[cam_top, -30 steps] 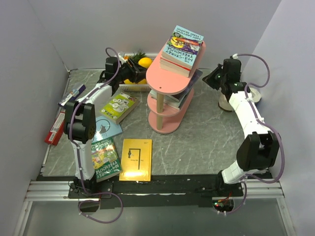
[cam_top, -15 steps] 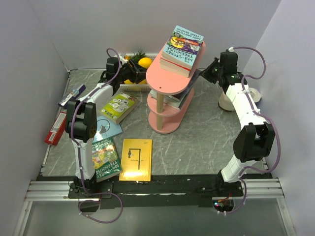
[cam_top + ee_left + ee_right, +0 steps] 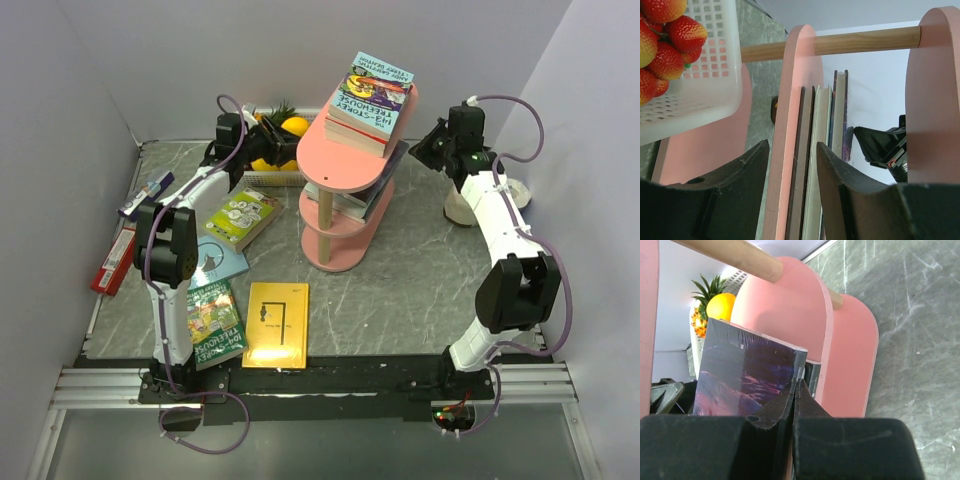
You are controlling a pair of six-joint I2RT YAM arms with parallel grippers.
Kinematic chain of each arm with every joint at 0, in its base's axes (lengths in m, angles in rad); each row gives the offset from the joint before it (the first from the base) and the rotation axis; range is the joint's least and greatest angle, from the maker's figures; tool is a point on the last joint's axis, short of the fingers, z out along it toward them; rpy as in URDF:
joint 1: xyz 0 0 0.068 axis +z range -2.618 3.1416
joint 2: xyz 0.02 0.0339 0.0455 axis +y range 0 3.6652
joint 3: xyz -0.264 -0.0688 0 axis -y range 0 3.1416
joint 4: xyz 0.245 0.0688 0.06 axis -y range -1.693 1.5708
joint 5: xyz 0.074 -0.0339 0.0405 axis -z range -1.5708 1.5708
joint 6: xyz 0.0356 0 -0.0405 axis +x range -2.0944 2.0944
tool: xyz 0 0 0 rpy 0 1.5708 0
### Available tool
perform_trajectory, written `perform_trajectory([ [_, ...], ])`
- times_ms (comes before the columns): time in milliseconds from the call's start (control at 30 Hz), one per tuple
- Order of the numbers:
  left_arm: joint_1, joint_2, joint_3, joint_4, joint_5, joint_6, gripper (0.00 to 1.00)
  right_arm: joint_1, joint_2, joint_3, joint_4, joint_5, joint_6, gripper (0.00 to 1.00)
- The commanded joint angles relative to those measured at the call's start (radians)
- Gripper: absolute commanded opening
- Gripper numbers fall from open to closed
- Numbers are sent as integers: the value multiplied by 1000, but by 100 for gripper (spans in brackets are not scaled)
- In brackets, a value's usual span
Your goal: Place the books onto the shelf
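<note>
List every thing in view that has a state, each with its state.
shelf, upright
left gripper, open, empty
right gripper, shut, tips at the purple galaxy book
purple galaxy book, lying on the middle tier
top stack of books, flat on top tier
yellow book, flat on table, unshelved
green Treehouse book, flat on table, unshelved

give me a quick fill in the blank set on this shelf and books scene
The shelf has ___ pink tiers.
The yellow book lies flat on the ___.
The right tool, shut, sits at the edge of the ___ galaxy book.
The red fruits in the white basket are ___.
Missing words: three; table; purple; strawberries.
</note>
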Motion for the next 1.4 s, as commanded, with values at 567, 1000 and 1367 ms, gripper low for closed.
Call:
perform_trajectory([
  [567,-3,27,43,48,35,-35,49,30,68,114,-55,9,-25,0],
  [1000,-3,37,52,54,45,-44,49,62,94,137,-49,-10,-24,0],
  [1367,25,-26,31,57,44,-58,49,60,-156,-77,20,69,27,9],
])
